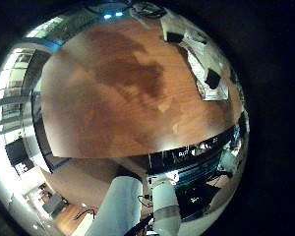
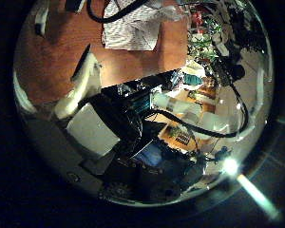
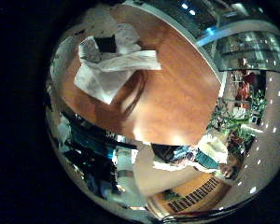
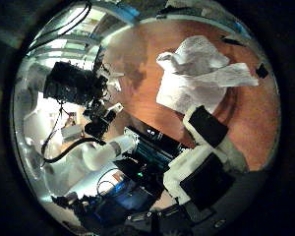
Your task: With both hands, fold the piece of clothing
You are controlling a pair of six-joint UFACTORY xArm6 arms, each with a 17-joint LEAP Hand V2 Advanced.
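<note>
Four palm views over a rectangular wooden table [image 1: 138,98]. The piece of clothing [image 4: 197,74], a pale, finely striped garment, lies crumpled on the tabletop with a sleeve-like flap reaching outward; it appears bunched in the right little finger side palm view [image 3: 107,65] and as a flatter striped patch near the table's edge in the left thumb side palm view [image 2: 131,27]. The left little finger side palm view shows bare wood crossed by a dark patch, with part of the cloth at its right side. Beyond the table lie desks, monitors, ceiling lights and windows. White and black blocks of the right hand [image 4: 208,162] stand beside the garment, apart from it; white parts of the left hand [image 2: 85,123] lie over the table's edge. Whether either hand's fingers are straight or curled cannot be told.
</note>
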